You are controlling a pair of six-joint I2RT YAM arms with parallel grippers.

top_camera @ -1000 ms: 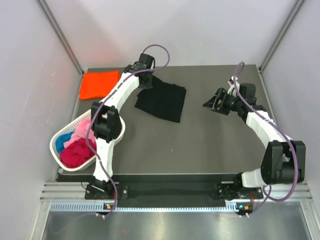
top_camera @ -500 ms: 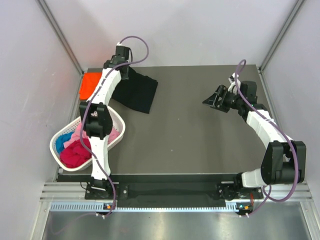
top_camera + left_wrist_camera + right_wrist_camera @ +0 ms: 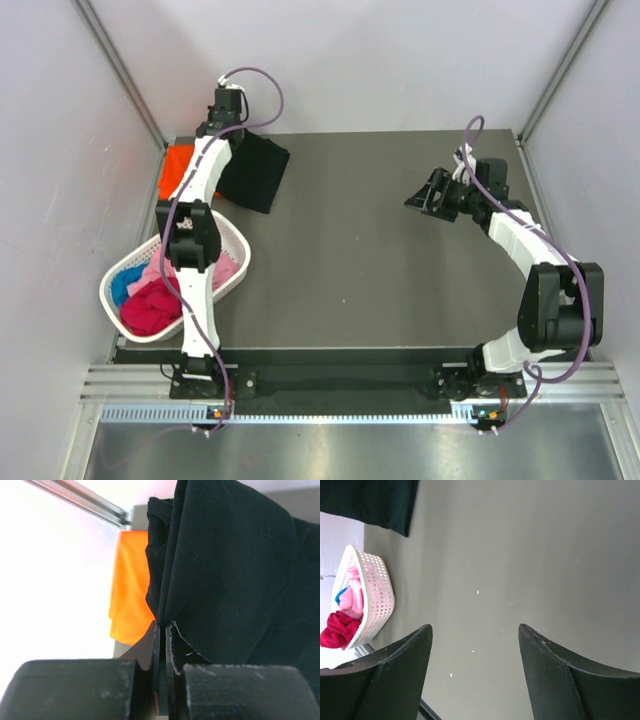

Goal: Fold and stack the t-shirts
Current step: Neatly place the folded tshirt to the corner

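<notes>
Hanging from the left gripper [image 3: 161,630], whose fingers pinch its edge at the desk's far-left corner, the black t-shirt [image 3: 255,172] drapes near the orange t-shirt [image 3: 174,166]. The white lattice basket [image 3: 238,250] at the near-left edge holds magenta [image 3: 148,308], pink [image 3: 160,265] and blue [image 3: 124,286] t-shirts. The right gripper [image 3: 475,630] hovers spread near the right edge.

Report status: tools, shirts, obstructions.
Left tool shut on black cloth t-shirt, bright orange cloth t-shirt beside. Right tool open, empty. White plastic lattice basket nearer, apart.

Left arm reaches far forward, left end effector [image 3: 161,630] clamped tight; right end effector [image 3: 475,628] hangs spread wide.
</notes>
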